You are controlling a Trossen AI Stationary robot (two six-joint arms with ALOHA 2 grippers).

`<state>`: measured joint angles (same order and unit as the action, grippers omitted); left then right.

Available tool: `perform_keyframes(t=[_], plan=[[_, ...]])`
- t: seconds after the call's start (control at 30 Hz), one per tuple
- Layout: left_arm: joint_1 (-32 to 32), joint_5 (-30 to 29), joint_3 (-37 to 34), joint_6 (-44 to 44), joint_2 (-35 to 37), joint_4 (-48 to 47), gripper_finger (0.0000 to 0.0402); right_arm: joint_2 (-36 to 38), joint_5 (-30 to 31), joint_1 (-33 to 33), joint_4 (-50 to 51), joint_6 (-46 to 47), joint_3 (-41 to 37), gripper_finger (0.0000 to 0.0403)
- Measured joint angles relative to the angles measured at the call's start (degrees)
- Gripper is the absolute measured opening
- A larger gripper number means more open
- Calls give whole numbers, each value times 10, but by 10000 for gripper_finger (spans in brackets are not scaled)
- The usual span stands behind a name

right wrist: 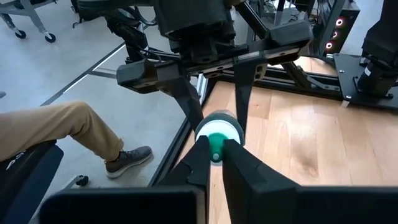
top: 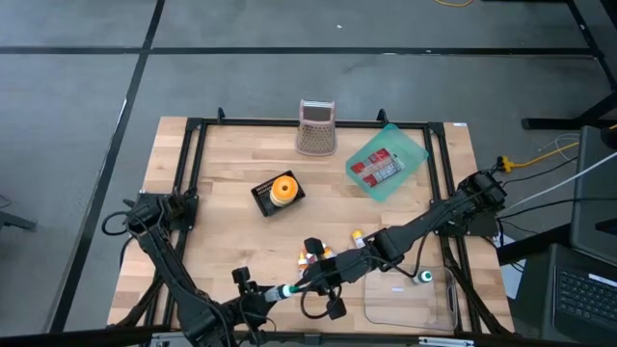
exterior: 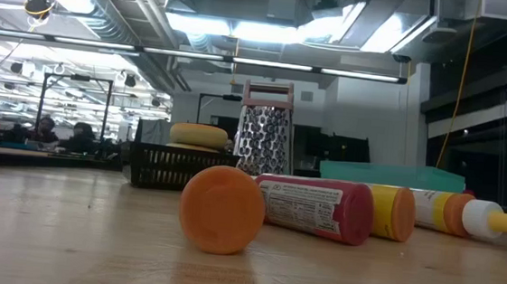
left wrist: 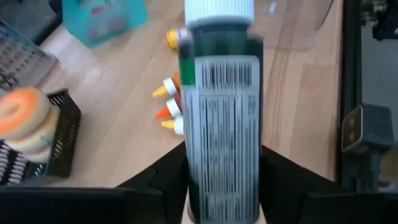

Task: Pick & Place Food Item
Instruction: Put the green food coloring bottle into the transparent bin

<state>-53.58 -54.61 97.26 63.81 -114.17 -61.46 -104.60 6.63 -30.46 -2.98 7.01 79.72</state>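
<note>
A dark green bottle [left wrist: 224, 112] with a white label and a white cap hangs over the table's near edge [top: 285, 289], between both grippers. My left gripper [top: 270, 292] comes from the left and is partly open around the bottle's body. My right gripper [top: 304, 282] comes from the right and is shut on the cap end [right wrist: 219, 130]. Neither gripper shows in the low view. My left gripper has the bottle's body near its base end [left wrist: 199, 180] between its two fingers, one on each side. The fingers lie along the bottle, whose cap points away from the wrist. The bottle is lifted clear of the table, sloping up towards the cap. My right gripper pinches the small green nub at the middle of the cap [right wrist: 216, 149] between its two fingertips. It meets the bottle end-on from the table's right, facing my left gripper. The left fingers [right wrist: 244, 93] flank the cap just behind.
Small sauce bottles [top: 313, 255] lie just beyond the grippers. A black basket with a bagel [top: 281, 190], a grater [top: 315, 127] and a teal tray of red packs [top: 386, 162] stand farther back. A clear container [top: 410, 299] sits near right. A person's leg [right wrist: 68, 130] shows beside the table.
</note>
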Motion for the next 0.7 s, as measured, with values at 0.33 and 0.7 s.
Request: perform_keyframes(t=[0.33,0.7], plan=[[1,-24,0,-10,0,2,176,-1,-1,0,12,0,0,14],[2,-16,0,-21,0,2,86,-1,-19,0,10,-4,0,110]])
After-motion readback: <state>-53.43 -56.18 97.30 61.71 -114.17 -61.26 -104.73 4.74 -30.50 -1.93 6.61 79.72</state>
